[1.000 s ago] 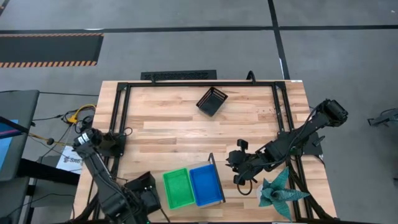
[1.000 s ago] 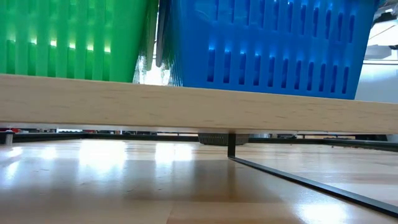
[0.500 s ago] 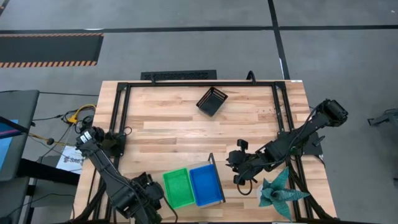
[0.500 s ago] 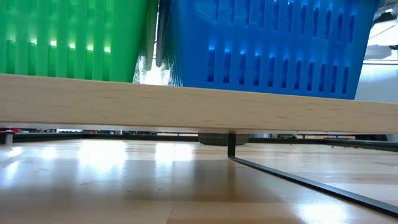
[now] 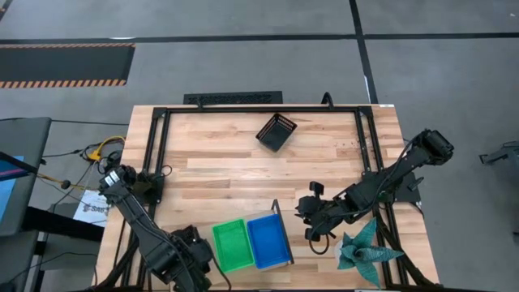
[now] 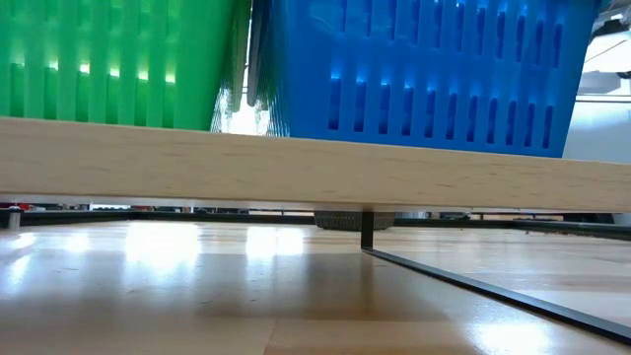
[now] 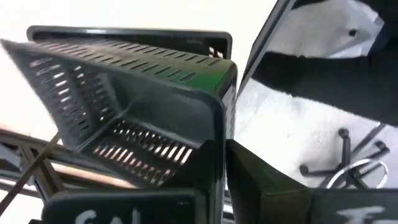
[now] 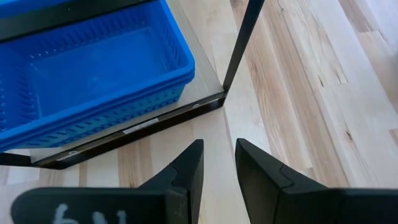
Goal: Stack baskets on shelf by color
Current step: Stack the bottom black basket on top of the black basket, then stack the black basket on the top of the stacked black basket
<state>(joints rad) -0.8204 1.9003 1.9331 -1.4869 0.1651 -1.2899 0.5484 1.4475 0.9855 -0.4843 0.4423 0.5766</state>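
Pinching one wall of a black basket [image 7: 143,106] between left gripper [image 7: 224,180] fingers, visible only from that wrist, while right gripper [image 8: 217,165] fingers, slightly parted and empty, face blue baskets [image 8: 87,81] on shelf [image 8: 205,93].

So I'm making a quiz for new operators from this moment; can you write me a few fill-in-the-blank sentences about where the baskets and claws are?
1. On the shelf, the green basket sits beside the ____ basket.
2. The left claw is shut on the rim of a ____ basket.
3. The right claw hovers with its fingers ____.
4. Another black basket lies alone on the ____.

Missing words: blue; black; open; table
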